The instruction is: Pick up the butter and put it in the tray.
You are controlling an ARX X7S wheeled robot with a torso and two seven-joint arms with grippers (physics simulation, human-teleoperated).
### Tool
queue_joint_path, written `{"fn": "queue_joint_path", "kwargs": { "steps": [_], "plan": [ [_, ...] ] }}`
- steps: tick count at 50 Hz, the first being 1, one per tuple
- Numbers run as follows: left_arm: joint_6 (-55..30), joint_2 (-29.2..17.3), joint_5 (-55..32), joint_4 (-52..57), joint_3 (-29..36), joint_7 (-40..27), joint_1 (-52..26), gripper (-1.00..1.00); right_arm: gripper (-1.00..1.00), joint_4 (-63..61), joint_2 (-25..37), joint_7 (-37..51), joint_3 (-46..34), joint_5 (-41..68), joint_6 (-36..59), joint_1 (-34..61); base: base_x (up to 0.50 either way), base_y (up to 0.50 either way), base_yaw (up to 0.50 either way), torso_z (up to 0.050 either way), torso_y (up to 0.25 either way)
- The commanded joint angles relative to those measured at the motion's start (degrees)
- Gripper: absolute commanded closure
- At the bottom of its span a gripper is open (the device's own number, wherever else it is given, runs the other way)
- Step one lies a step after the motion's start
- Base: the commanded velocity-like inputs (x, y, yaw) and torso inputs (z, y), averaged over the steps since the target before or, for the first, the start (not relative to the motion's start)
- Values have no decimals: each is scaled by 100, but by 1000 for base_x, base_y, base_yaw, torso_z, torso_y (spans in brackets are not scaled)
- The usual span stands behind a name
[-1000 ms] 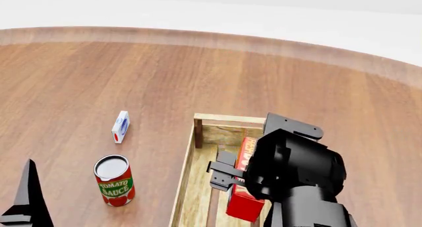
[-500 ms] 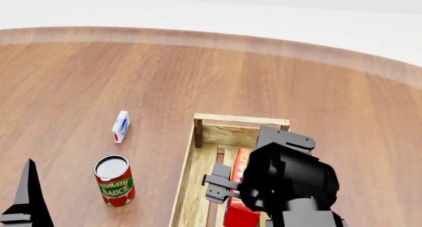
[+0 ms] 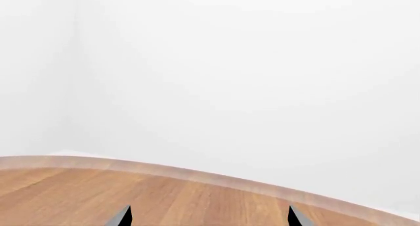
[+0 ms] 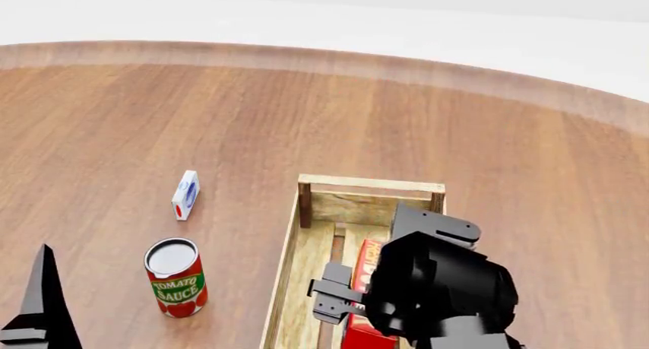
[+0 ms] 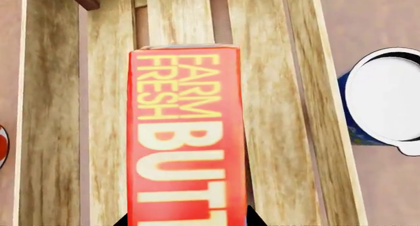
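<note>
The right gripper [image 4: 340, 292] is clamped on the butter [image 5: 187, 137], which sits inside the tray [image 4: 302, 246] over its slatted floor (whether the box touches the slats I cannot tell). In the right wrist view the box's lettering runs along the slats. On the table [image 4: 254, 121], 1 tomato sauce can [image 4: 175, 277] and 1 small white carton [image 4: 185, 194] stand left of the tray. The left gripper [image 3: 208, 217] shows 2 tips spread apart, holding nothing

Readable lettering
The butter [image 5: 187, 137] box reads "FARM FRESH BUTT…", cut off; the can [image 4: 178, 279] reads "TOMATO SAUCE".
</note>
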Motion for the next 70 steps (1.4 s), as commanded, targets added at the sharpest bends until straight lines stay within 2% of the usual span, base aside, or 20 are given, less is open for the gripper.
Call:
{"fn": "queue_joint_path", "kwargs": {
  "steps": [1, 32, 33, 60, 64, 70],
  "plan": [
    [12, -11, -16, -15, 7, -9, -7, -100, 100, -2, -5, -72, -77, 120, -43, 43, 0, 0, 0, 0, 0],
    [44, -38, -40, -30, 36, -46, -5, -100, 100, -2, -5, -159, -150, 154, -74, -12, 0, 0, 0, 0, 1],
    [37, -41, -46, -23, 36, -50, -7, -100, -100, -2, -5, -176, -173, 172, -79, -16, 0, 0, 0, 10, 0],
    [104, -64, -53, -67, 63, -50, -7, -100, -100, -2, -5, -206, -206, 201, -72, 13, 0, 0, 0, 0, 0],
    [109, -66, -48, -62, 75, -53, -2, -100, -100, -3, -5, -270, -513, 468, -106, 36, 0, 0, 0, 0, 0],
    [106, -67, -37, -41, 101, -66, 2, -100, -100, -5, -5, -264, -1584, 1469, -199, 155, 0, 0, 0, 0, 0]
  ]
}}
